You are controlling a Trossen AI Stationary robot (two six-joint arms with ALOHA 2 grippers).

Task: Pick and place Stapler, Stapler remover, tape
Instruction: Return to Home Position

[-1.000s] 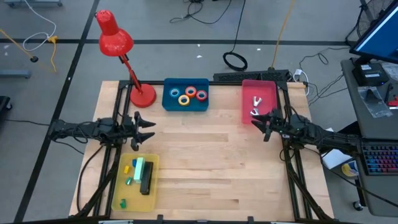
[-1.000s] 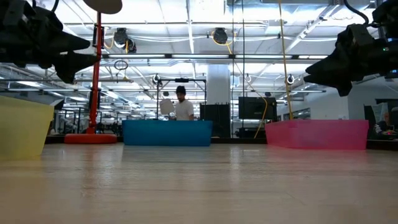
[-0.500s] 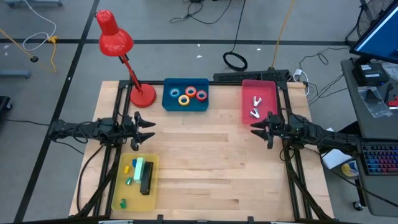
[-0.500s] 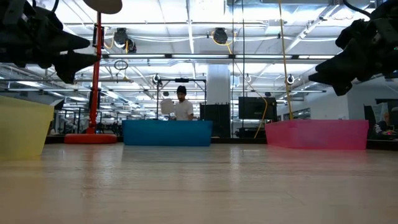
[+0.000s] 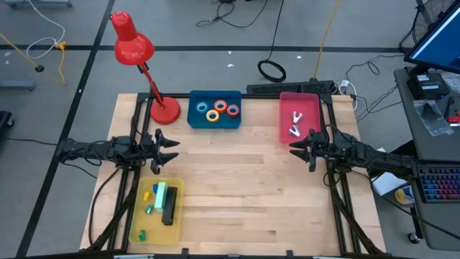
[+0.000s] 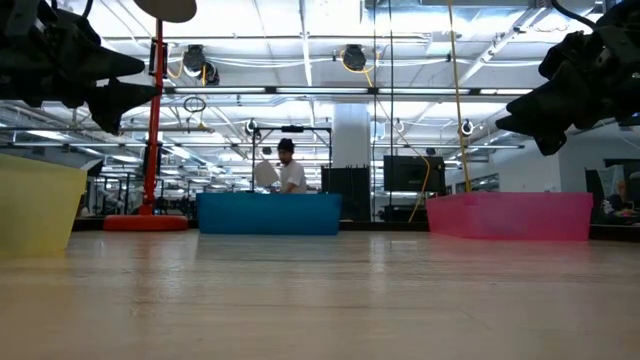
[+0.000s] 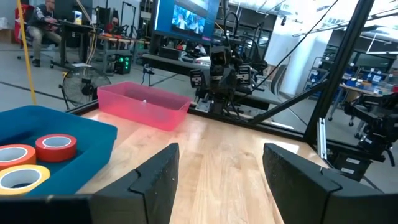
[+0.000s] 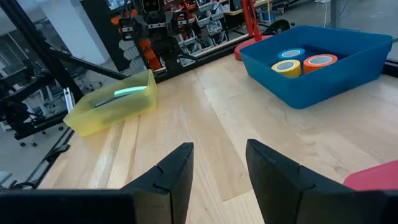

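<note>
Four tape rolls [image 5: 212, 115] in the blue bin [image 5: 194, 122], two staple removers [image 5: 295, 116] in the pink bin [image 5: 306, 103], one stapler [image 5: 169, 209] in the yellow bin [image 5: 154, 227] — left gripper [image 5: 175, 149] and right gripper [image 5: 293, 147] hover over the desk [image 5: 237, 187], jaws part open, empty.

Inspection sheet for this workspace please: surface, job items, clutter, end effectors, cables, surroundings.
Surface: wooden table, nothing spilled.
Job's things: four tape rolls in the blue bin; black stapler in the yellow bin; staple removers in the pink bin.
Clutter: small coloured bits in the yellow bin; red lamp at the back left corner.
End effectors: left end effector and right end effector both open, empty, over the table's sides.
Cables: black coil on floor behind the table.
Surroundings: person far behind the blue bin; keyboard to the right.
</note>
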